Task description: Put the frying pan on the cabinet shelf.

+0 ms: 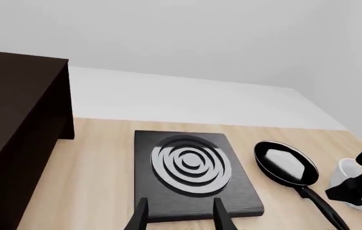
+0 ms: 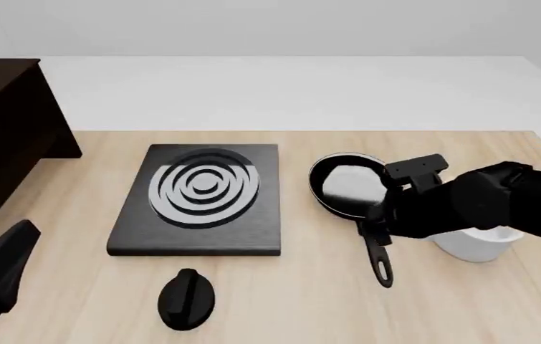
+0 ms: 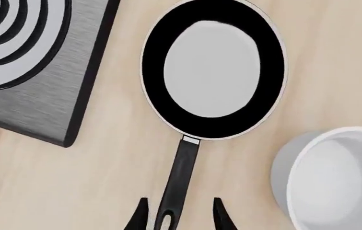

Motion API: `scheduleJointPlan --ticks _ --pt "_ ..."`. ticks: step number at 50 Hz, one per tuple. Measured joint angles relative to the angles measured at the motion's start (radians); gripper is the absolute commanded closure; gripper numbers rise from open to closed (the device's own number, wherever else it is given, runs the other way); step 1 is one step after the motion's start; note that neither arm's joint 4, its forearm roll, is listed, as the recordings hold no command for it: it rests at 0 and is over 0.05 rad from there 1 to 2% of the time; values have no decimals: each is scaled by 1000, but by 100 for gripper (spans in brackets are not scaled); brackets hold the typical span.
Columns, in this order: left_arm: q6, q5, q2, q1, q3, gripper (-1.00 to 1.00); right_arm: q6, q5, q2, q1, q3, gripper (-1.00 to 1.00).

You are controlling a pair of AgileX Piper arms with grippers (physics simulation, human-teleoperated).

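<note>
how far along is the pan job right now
Nothing is placed: the frying pan lies on the table between stove plate and white bowl. In hand: the right hand, open, straddles its handle. Left: grip, lift, carry to the cabinet shelf.

1. We see a small round black frying pan (image 3: 214,69) with a glossy pale-grey reflective inside, a thin pale rim and a long black handle.
2. We see a square black stove plate (image 2: 198,201) patterned with concentric light-grey rings.
3. We see a plain white bowl (image 3: 341,177).
4. We see a large dark brown, almost black wooden cabinet (image 1: 11,129).
5. We see a light wood-grain table top (image 2: 289,301) against a white backdrop.
6. We see a glossy black oval knob (image 2: 188,299).
7. We see both arms in black.
</note>
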Motion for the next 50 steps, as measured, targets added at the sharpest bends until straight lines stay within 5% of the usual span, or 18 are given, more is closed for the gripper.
scheduleJointPlan --ticks 50 --pt "11 -14 9 -3 8 -100 88 -251 186 1 162 -100"
